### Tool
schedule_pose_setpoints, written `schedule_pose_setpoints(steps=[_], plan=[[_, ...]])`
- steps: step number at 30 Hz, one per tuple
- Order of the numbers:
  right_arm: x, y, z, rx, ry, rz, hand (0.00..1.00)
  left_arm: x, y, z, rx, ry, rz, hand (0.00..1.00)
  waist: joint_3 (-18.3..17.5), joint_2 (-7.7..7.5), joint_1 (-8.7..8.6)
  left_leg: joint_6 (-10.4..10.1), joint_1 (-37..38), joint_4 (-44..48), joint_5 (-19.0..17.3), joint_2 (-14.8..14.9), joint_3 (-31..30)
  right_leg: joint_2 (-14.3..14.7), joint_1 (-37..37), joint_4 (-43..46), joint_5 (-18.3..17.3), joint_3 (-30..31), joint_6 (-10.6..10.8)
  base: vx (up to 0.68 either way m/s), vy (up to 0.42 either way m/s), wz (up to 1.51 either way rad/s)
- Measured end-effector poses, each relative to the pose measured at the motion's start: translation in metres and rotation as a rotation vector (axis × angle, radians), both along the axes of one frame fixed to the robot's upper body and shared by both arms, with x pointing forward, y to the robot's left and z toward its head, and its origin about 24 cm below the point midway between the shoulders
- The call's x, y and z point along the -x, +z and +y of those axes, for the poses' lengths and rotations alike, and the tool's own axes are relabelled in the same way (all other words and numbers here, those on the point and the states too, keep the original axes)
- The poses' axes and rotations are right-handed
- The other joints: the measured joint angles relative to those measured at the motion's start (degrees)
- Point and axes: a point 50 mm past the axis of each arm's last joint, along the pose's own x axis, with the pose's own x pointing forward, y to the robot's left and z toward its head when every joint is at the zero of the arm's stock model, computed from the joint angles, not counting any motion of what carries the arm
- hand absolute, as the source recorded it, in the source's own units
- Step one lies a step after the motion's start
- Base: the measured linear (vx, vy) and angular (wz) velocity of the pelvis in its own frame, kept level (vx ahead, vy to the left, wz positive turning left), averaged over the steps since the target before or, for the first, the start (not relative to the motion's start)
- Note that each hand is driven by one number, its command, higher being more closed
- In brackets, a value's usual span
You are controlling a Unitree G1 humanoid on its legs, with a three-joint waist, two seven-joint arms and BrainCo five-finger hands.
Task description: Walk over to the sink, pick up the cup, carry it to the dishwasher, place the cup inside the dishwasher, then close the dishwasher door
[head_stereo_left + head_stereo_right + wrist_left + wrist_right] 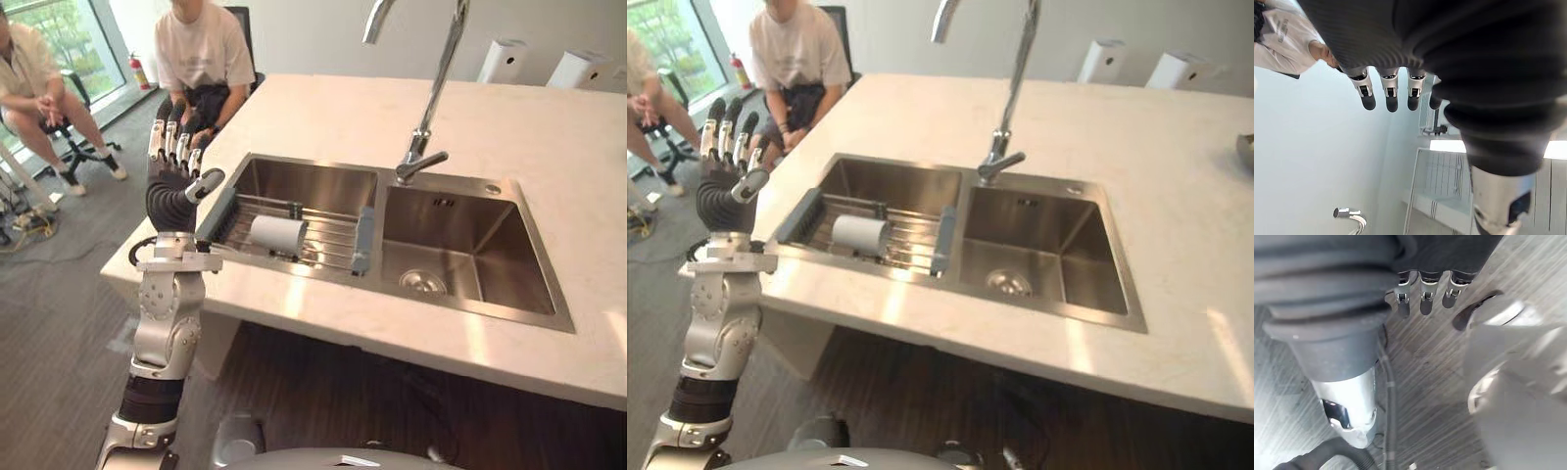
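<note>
A white cup (pixel 277 235) lies on its side on a wire drying rack (pixel 333 227) across the left basin of a steel double sink (pixel 460 305). My left hand (pixel 174 186) is raised upright just off the counter's left corner, level with the rack's left end and a short way from the cup. Its fingers (pixel 1387 93) are straight and hold nothing. In the right wrist view my right hand (pixel 1422 296) hangs low over the wood floor, its fingers relaxed and empty.
A tall curved tap (pixel 431 93) stands behind the divider between the basins. The white counter (pixel 323 117) runs wide behind the sink, with two white objects (pixel 505 61) at its far right. Two seated people (pixel 201 59) are beyond its far left corner.
</note>
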Motion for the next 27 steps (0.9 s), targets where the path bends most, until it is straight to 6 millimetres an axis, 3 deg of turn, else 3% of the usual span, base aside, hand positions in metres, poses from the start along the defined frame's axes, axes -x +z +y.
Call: schedule_pose_setpoints(steps=[1, 2, 3, 4, 5, 7, 10, 14, 20, 27], plan=[[-0.009, 0.001, 0.000, -0.003, 0.007, -0.023, 0.00, 0.000, 0.000, 0.000, -0.003, 0.001, 0.001, 0.00, 0.0, -0.03, -0.06, -0.5, 0.7, -5.7, 1.8, -0.8, -0.7, -0.3, 0.0, -0.7, 0.5, 1.2, 0.8, 0.27, 0.123, -0.93], [-0.015, 0.002, 0.001, -0.007, 0.009, -0.036, 0.00, -0.001, -0.001, 0.000, -0.003, -0.002, 0.006, 0.00, -0.4, 0.53, -0.02, -0.7, 1.4, -11.3, 5.9, -1.1, -0.8, -0.2, 0.2, -1.4, 0.7, 2.2, 1.6, 0.30, 0.168, -0.80], [-0.017, 0.004, -0.002, -0.007, 0.002, -0.048, 0.00, -0.001, -0.001, -0.001, -0.009, -0.014, 0.006, 0.00, -1.4, 2.14, -0.02, -0.4, 2.3, -16.9, 15.6, -1.5, -0.8, 0.3, 0.4, -2.0, 0.5, 3.1, 3.0, 0.40, 0.235, -0.60], [-0.014, 0.003, 0.000, -0.023, -0.034, -0.046, 0.00, -0.001, -0.001, -0.002, -0.023, -0.027, 0.009, 0.00, -2.7, 2.50, -0.66, -0.1, 4.3, -20.5, 14.9, -2.0, 0.1, -0.1, 0.5, -1.9, -0.3, 3.4, 4.4, 0.36, 0.208, -0.33], [-0.012, 0.000, 0.005, -0.051, -0.064, -0.047, 0.00, -0.002, 0.000, -0.003, -0.032, -0.035, 0.007, 0.00, -3.1, 1.90, -0.88, 0.2, 5.7, -23.0, 15.0, -3.2, 0.5, -1.4, 0.4, -1.7, -0.6, 3.3, 4.8, 0.32, 0.183, -0.15], [-0.009, -0.008, 0.030, -0.151, -0.144, -0.043, 0.00, -0.002, 0.000, -0.002, -0.048, -0.053, 0.016, 0.00, -3.2, -1.17, -0.68, 1.4, 8.1, -28.5, 16.3, -6.3, 2.6, -4.5, -0.1, -2.4, -0.3, 3.1, 5.4, 0.23, 0.142, -0.15], [-0.002, -0.011, 0.035, -0.174, -0.173, 0.002, 0.00, -0.004, -0.006, -0.009, -0.093, -0.098, 0.062, 0.00, -3.3, -2.79, -0.82, 1.8, 8.8, -30.1, 16.5, -7.7, 2.9, -5.7, 0.1, -3.8, 1.5, 2.4, 5.8, 0.15, 0.096, -0.05], [0.000, -0.011, 0.033, -0.173, -0.196, 0.011, 0.00, -0.007, -0.017, -0.020, -0.137, -0.154, 0.140, 0.00, -3.4, -2.63, -0.86, 1.9, 9.0, -31.0, 16.6, -7.7, 2.9, -5.4, 0.2, -5.1, 2.1, 2.3, 5.9, 0.02, 0.016, -0.08], [0.002, -0.010, 0.027, -0.154, -0.194, 0.026, 0.00, -0.013, -0.045, -0.028, -0.239, -0.188, 0.292, 0.00, -3.9, -1.12, -1.21, 1.3, 9.7, -34.2, 18.0, -7.0, 2.5, -4.2, -0.1, -6.8, 1.7, 1.9, 6.0, -0.09, -0.014, -0.05], [-0.007, -0.009, 0.029, -0.127, -0.053, 0.048, 0.00, -0.006, -0.080, -0.019, -0.453, -0.086, 0.426, 0.00, -4.1, -1.65, -0.93, 1.2, 8.6, -34.3, 18.3, -6.8, 0.1, -3.3, 1.0, -9.4, 2.7, -1.0, 4.5, -0.02, -0.006, 0.09]])
